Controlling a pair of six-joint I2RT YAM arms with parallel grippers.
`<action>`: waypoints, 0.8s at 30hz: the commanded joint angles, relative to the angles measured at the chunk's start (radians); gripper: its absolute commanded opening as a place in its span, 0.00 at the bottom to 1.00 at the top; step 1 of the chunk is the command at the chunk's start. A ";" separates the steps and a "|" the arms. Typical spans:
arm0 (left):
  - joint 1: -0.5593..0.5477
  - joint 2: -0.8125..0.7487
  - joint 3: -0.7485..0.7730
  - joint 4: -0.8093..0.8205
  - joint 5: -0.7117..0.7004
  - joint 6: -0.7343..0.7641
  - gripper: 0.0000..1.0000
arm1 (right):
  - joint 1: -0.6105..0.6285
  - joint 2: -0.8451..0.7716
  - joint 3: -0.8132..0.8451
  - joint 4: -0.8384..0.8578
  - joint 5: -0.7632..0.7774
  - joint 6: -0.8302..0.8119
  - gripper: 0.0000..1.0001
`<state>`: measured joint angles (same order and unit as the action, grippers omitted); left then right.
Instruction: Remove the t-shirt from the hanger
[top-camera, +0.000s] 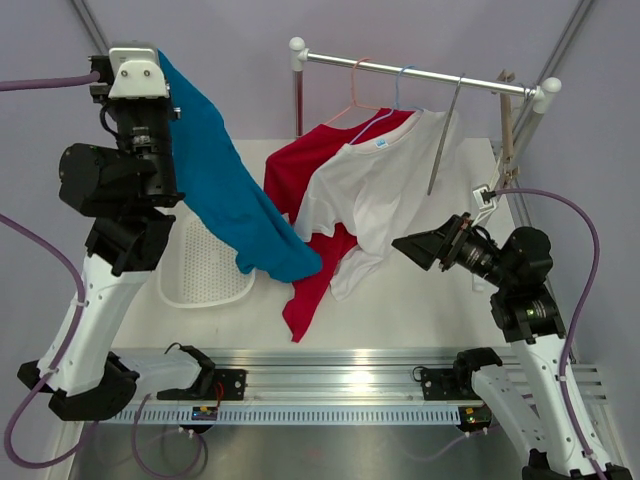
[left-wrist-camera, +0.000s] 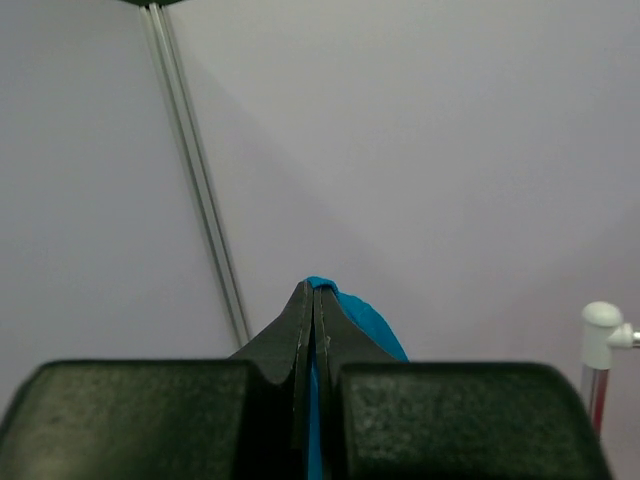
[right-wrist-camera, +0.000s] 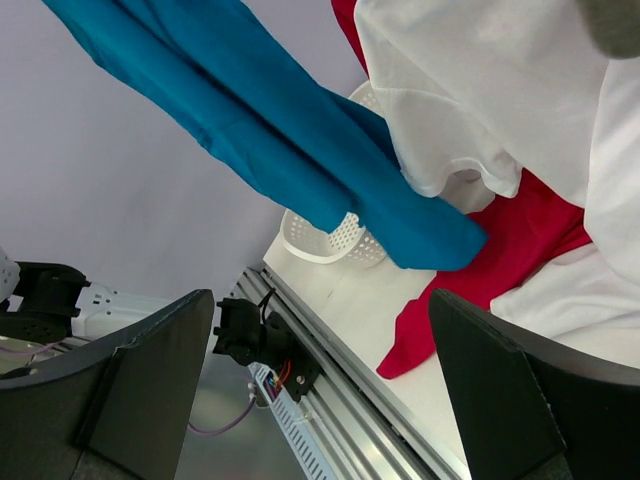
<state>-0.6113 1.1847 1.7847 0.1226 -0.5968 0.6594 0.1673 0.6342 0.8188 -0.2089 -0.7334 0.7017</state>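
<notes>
table (top-camera: 420, 300) has the rack (top-camera: 420, 72) at the back with a red shirt (top-camera: 300, 165) and white shirt (top-camera: 385, 190) on hangers. the blue shirt (top-camera: 225, 190) looks already off its hanger, dangling from the raised left arm, its low end close by the red one and partly above the basket (top-camera: 200, 275). left gripper (left-wrist-camera: 315, 295) is pinched tight on a fold of blue. right gripper (top-camera: 405, 244) is spread wide, holding nothing, just beside the white shirt. imo swing left so the blue clears the others, then lower over the basket before letting go, else it may snag.
</notes>
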 joint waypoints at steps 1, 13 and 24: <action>0.068 -0.031 0.005 0.075 0.031 -0.063 0.00 | 0.023 -0.016 0.011 -0.023 0.019 -0.037 0.98; 0.122 0.131 0.335 -0.005 0.045 -0.149 0.00 | 0.028 0.016 0.051 -0.041 0.029 -0.057 0.97; 0.185 0.033 -0.080 0.083 0.063 -0.243 0.00 | 0.031 0.029 0.037 -0.012 0.019 -0.048 0.96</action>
<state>-0.4515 1.2331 1.7668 0.1333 -0.5568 0.4694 0.1833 0.6704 0.8284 -0.2390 -0.7158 0.6659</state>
